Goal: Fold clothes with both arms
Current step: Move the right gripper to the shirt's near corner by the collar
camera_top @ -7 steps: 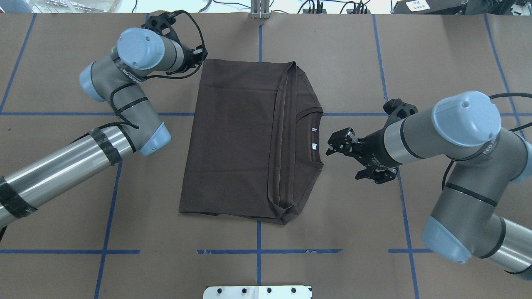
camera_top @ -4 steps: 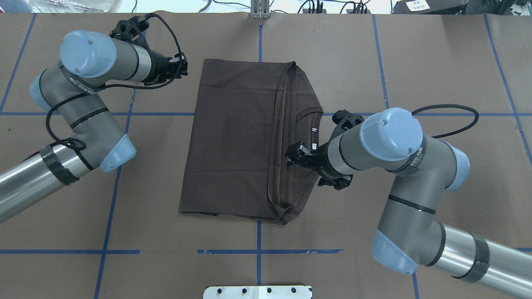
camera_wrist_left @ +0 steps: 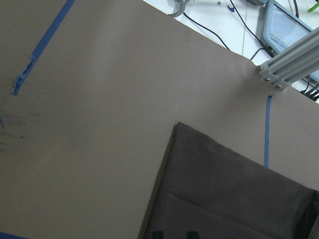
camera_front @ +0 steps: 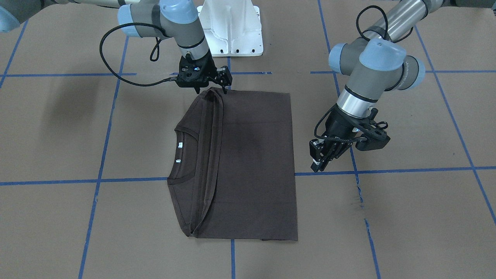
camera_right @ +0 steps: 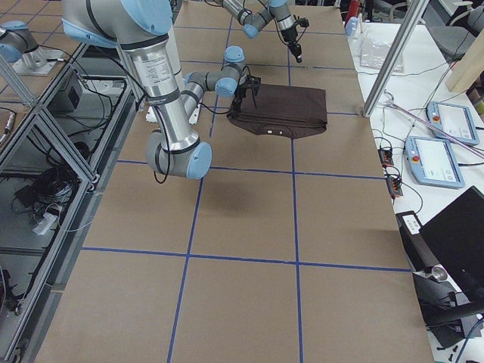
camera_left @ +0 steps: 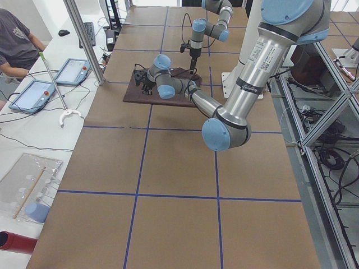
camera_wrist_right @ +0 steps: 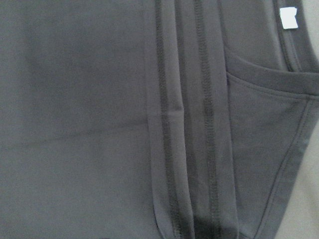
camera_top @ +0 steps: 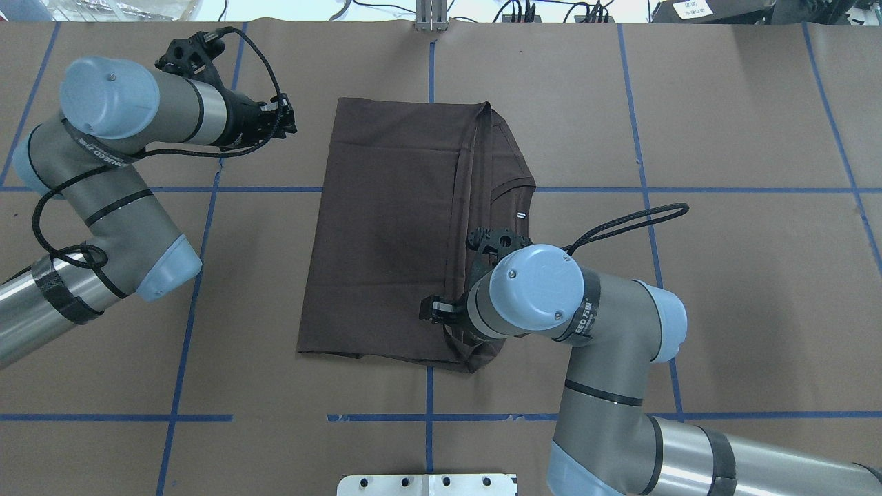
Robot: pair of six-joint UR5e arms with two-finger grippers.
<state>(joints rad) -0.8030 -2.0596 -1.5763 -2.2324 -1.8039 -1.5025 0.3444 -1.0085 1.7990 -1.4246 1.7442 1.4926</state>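
Note:
The clothes are one dark brown T-shirt (camera_top: pixel 393 227) lying folded flat mid-table, collar and white neck labels (camera_top: pixel 521 215) toward my right side, hemmed edges doubled beside them. My right gripper (camera_front: pixel 212 90) points down, open, at the shirt's edge nearest the robot base, its fingers either side of the hemmed fold. From overhead my right wrist (camera_top: pixel 530 286) hides it. The right wrist view is filled with the T-shirt (camera_wrist_right: pixel 99 124). My left gripper (camera_front: pixel 321 159) hangs open, holding nothing, over bare table off the shirt's side. The left wrist view shows the T-shirt's corner (camera_wrist_left: pixel 224 189).
Brown paper with blue tape lines (camera_top: pixel 427 417) covers the table. The white pedestal base (camera_front: pixel 230 27) stands behind the shirt. In the exterior left view a person (camera_left: pixel 17 39) sits beside tablets (camera_left: pixel 33 92) and an aluminium post (camera_left: pixel 84 39).
My right arm has swung from beside the collar across to the shirt's edge nearest the base. My left arm has drawn back leftward, away from the shirt's far corner.

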